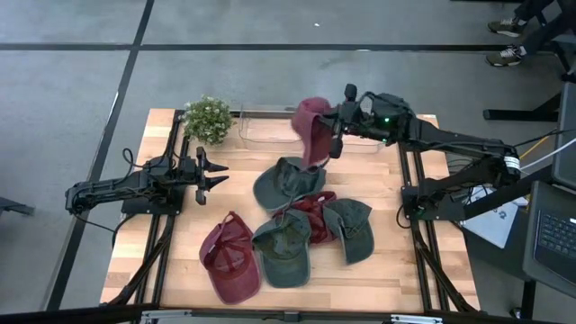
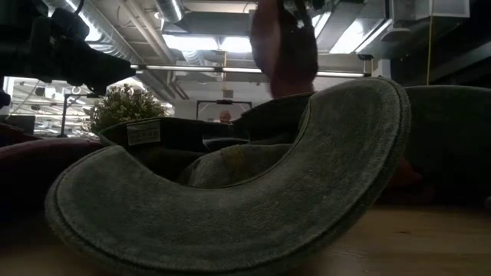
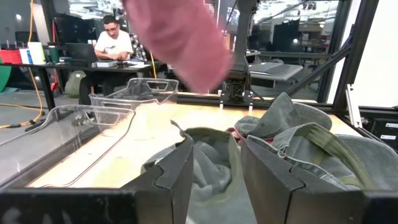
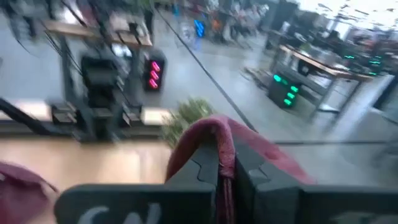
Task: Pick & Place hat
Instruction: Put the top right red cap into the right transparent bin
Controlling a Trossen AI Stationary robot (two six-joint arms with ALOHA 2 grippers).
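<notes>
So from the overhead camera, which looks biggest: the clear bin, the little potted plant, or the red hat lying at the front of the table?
1. Clear bin, though the lifted maroon hat in the right gripper hides part of it.
2. Red hat at the table's front.
3. Potted plant, clearly smallest.

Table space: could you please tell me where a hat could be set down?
Bare wood lies along the table's right edge beside the green cap, and left of the red cap. The middle is crowded with caps; the clear bin looks empty.
</notes>
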